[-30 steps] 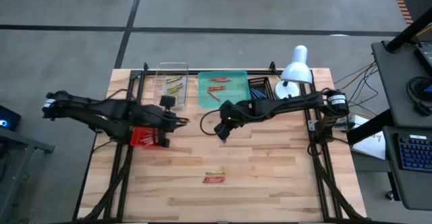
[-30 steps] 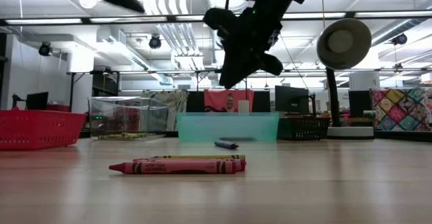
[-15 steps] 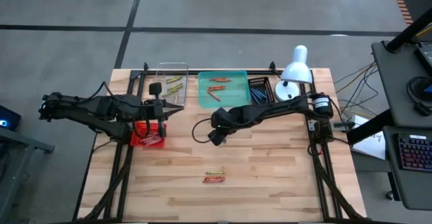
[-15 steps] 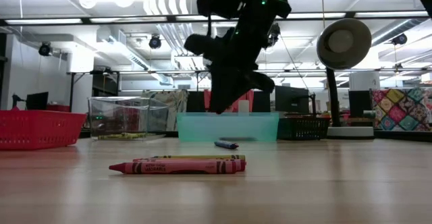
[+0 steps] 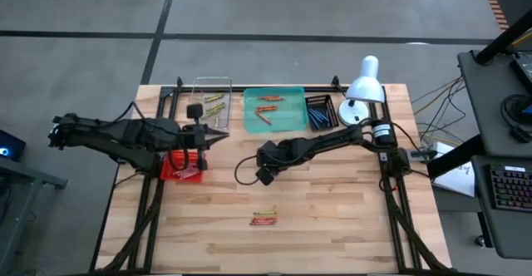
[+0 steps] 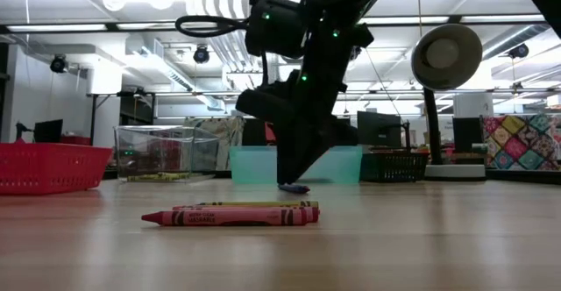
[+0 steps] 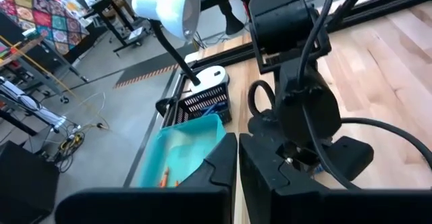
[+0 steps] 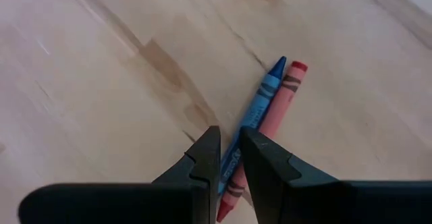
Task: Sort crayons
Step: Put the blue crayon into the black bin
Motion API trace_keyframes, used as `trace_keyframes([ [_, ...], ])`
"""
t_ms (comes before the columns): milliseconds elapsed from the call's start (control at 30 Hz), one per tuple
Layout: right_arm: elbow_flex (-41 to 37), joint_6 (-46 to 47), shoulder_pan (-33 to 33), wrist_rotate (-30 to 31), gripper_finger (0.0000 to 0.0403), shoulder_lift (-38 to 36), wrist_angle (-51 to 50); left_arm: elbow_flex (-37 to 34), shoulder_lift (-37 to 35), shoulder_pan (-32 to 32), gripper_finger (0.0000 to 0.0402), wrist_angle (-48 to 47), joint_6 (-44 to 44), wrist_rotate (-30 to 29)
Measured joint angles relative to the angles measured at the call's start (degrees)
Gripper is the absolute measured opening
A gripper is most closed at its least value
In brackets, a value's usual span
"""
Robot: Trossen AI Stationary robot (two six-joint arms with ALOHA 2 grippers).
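Nearest us, well forward of the teal tray (image 5: 287, 120), two red crayons (image 6: 232, 218) and a yellow-green crayon (image 6: 254, 205) lie side by side on the tabletop (image 5: 332, 209). Nothing is near them.

Between that trio and the teal tray, the right claw (image 5: 264, 174) has dropped from mid-air to the tabletop within the last second, drifting a little leftward as it came. Its tips now meet the wood at the blue crayon (image 8: 264, 96). This lies touching a pink crayon (image 8: 289, 89), tips pointing opposite ways. The fingers straddle the blue crayon alone, with only a narrow gap, so we read it as poised around that crayon, not yet clenched. The pink crayon sits just outside one finger.

Meaning for the task: we judge the approach finished and the grip still to come. After that comes a lift and a carry to the black basket (image 5: 320, 110) right of the teal tray, where blue sticks already lie. The pink neighbour may get dragged along.

Left of the teal tray, the left claw (image 5: 218, 135) has pulled back and hangs over the red basket (image 5: 183, 168). Its fingers are pressed together on nothing.

In the teal tray lie orange crayons (image 5: 266, 108). The clear bin (image 5: 197, 93) beyond the left claw holds yellow-green ones. A white lamp (image 5: 363, 85) stands farthest right.
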Motion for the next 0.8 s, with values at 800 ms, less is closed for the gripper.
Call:
trace_keyframes([
  [800, 4.3, -3.1, 1.2, 1.0, 0.0054, 0.0, 1.5, 0.0, 2.2, 0.0, 0.0, -0.3, -1.6, 0.0],
])
